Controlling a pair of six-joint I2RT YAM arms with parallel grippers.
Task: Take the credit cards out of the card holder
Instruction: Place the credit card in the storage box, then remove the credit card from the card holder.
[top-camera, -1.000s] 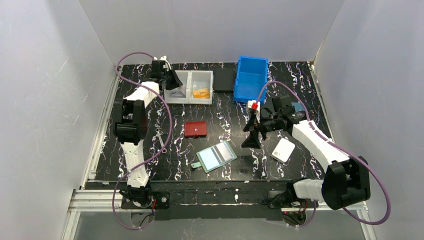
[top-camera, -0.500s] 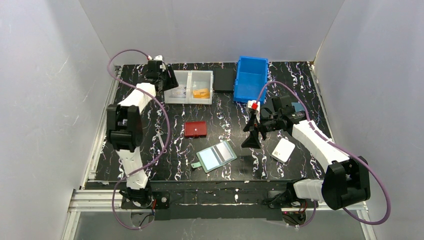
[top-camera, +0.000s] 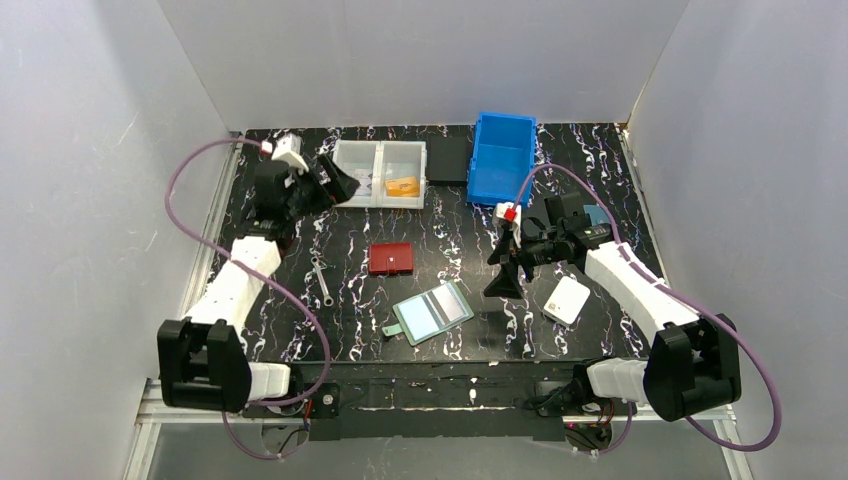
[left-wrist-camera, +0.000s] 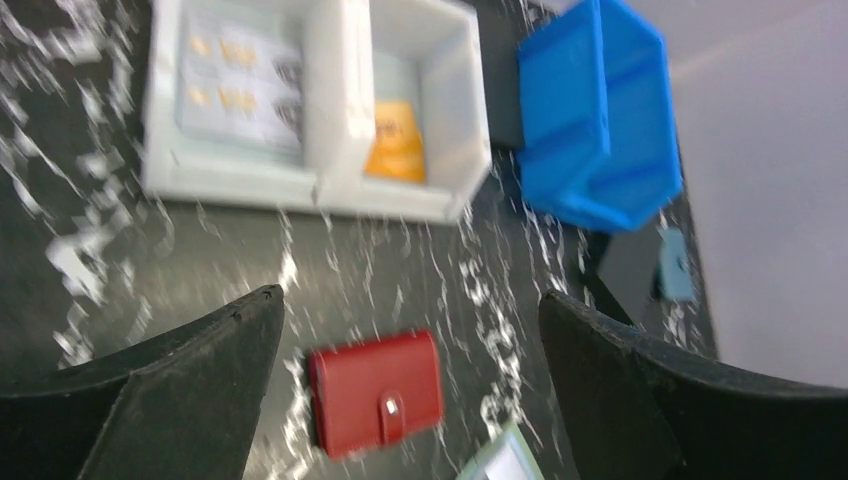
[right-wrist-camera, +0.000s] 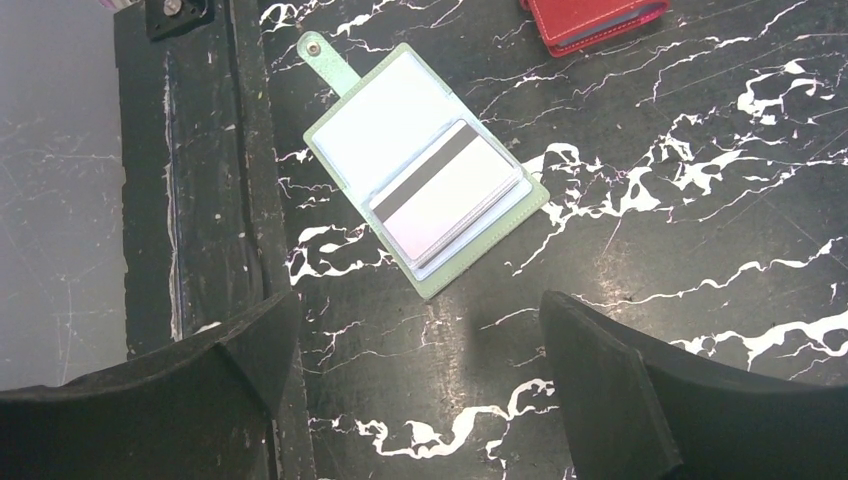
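The sage-green card holder (top-camera: 433, 312) lies open on the table near the front middle; in the right wrist view the card holder (right-wrist-camera: 425, 170) shows a pale card with a dark stripe (right-wrist-camera: 445, 190) in its right pocket. An orange card (top-camera: 402, 186) lies in the right compartment of a white tray (top-camera: 380, 148), and a pale card (left-wrist-camera: 240, 85) lies in the left one. My left gripper (top-camera: 340, 185) hangs open and empty just left of the tray. My right gripper (top-camera: 500, 282) stands open and empty above the table, right of the holder.
A red wallet (top-camera: 390, 258) lies shut mid-table. A blue bin (top-camera: 502, 157) and a black pad (top-camera: 448, 160) stand at the back. A white wallet (top-camera: 567, 299) lies by the right arm. A small metal tool (top-camera: 322, 280) lies left of the red wallet.
My left gripper has opened and drawn back from over the tray's left compartment, toward the left and nearer. The right arm has not moved.
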